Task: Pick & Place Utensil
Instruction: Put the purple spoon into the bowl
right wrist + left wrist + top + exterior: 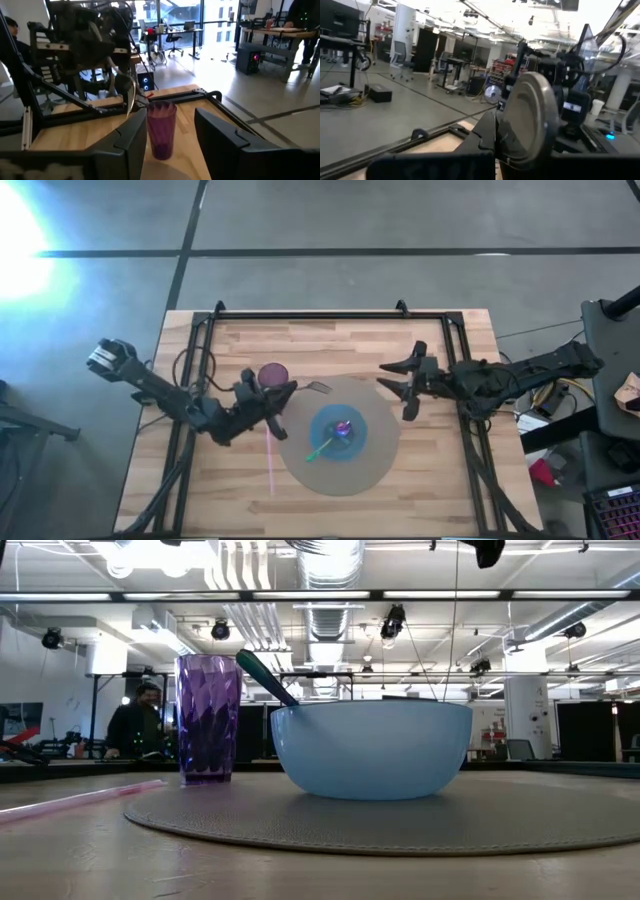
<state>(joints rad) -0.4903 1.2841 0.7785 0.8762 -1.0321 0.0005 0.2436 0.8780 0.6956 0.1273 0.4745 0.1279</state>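
Note:
My left gripper (283,392) hovers over the table's middle, just right of the purple cup (272,372), and is shut on a metal fork (316,388). The rounded end of the fork's handle looms large in the left wrist view. A blue bowl (340,434) with a green utensil (265,678) leaning in it stands on a round grey mat (375,465). My right gripper (386,378) is open above the mat's far right edge. In its wrist view the cup (161,129) stands beyond its spread fingers (125,142). My left gripper pinches the fork by its handle (300,388); the fingers (482,137) hide the exact place. The fingers come level from the table's left. The fork is lifted clear, and its tines stick out past the fingertips toward the right arm.
A pink straw (270,462) lies on the wooden table left of the mat. A black metal frame (330,315) runs along the table's far and side edges. A person (135,725) sits in the room beyond the table.

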